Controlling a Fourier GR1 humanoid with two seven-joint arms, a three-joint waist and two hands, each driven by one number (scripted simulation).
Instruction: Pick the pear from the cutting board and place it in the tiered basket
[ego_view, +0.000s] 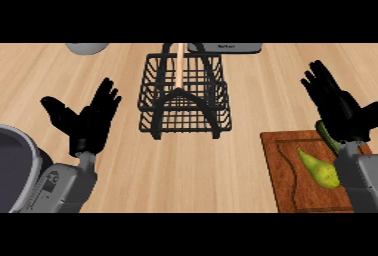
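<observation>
A yellow-green pear (319, 169) lies on the brown cutting board (289, 175) at the lower right, its narrow end pointing up-left. My right hand (338, 106) hovers open just above and behind the pear, fingers straight and pointing away; its forearm covers the pear's right side. A dark green thing (327, 135) shows beside the wrist, partly hidden. The black wire tiered basket (184, 95) with a wooden handle stands at the centre back. At the left my left hand (90, 119) rests open, fingers up, holding nothing.
A grey round object (16, 170) sits at the left edge beside my left forearm. A grey bowl-like shape (87, 48) and a grey appliance (225, 47) show along the counter's far edge. Bare wood lies between basket and board.
</observation>
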